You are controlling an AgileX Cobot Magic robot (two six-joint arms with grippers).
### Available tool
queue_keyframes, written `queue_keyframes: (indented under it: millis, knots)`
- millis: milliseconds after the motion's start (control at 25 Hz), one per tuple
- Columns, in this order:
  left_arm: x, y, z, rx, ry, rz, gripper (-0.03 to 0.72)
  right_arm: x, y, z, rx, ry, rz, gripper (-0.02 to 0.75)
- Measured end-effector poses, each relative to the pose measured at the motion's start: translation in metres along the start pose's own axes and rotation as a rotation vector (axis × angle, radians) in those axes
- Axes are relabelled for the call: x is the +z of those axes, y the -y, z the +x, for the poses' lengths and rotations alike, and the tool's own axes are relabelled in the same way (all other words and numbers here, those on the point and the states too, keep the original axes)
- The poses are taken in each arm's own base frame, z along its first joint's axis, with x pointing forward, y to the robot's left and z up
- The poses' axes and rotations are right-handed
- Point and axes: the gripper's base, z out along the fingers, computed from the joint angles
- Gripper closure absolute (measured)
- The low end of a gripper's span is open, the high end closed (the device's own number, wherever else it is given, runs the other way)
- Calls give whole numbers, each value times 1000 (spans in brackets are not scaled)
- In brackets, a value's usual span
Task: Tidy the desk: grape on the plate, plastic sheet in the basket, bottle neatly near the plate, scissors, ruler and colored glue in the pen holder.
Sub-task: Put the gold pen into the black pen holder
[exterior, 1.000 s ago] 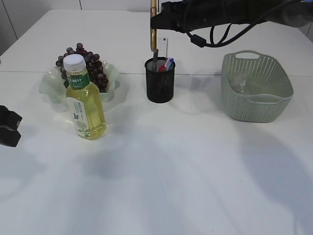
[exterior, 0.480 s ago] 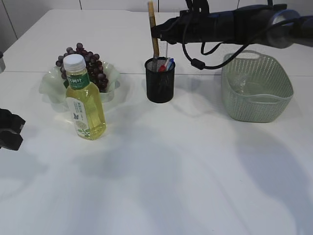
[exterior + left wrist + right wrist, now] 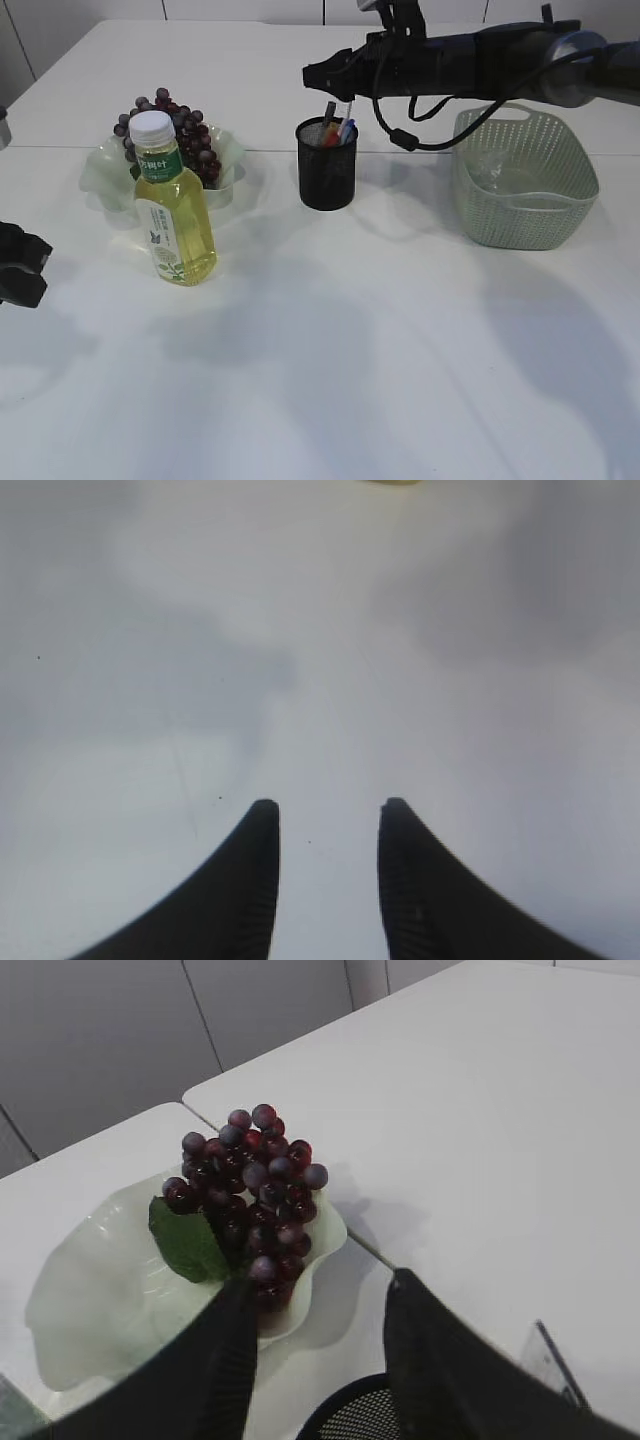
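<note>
A: Where is the pen holder [image 3: 327,164] found, and why is it filled as it is?

B: It is seen directly below the right gripper [image 3: 318,75], whose jaws are held apart and empty; upright items are kept inside it, judged as dropped for storage.

A: And the rest?

B: The grape [image 3: 250,1188] is laid on the plate [image 3: 90,1300], beyond the right gripper. The bottle [image 3: 173,204] is stood beside that plate. The basket [image 3: 523,178] is set to the right of the right gripper. The left gripper [image 3: 325,875] is parted over bare counter [image 3: 400,660].
</note>
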Motion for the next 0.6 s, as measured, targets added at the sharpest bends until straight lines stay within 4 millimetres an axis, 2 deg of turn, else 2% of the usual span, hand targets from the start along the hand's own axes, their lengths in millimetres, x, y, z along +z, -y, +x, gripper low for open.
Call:
queue_keyframes:
  millis: [200, 280, 400, 600]
  knots:
    - [0, 0, 1, 0, -10, -1, 442, -7, -4, -9, 82, -64, 4, 385]
    - [0, 0, 1, 0, -10, -1, 442, -21, -10, -27, 141, -144, 41, 384]
    - [0, 0, 1, 0, -10, -1, 442, -48, -24, -47, 220, -365, 156, 384]
    - [0, 0, 1, 0, -9, -1, 442, -83, -53, -64, 227, -690, 342, 384]
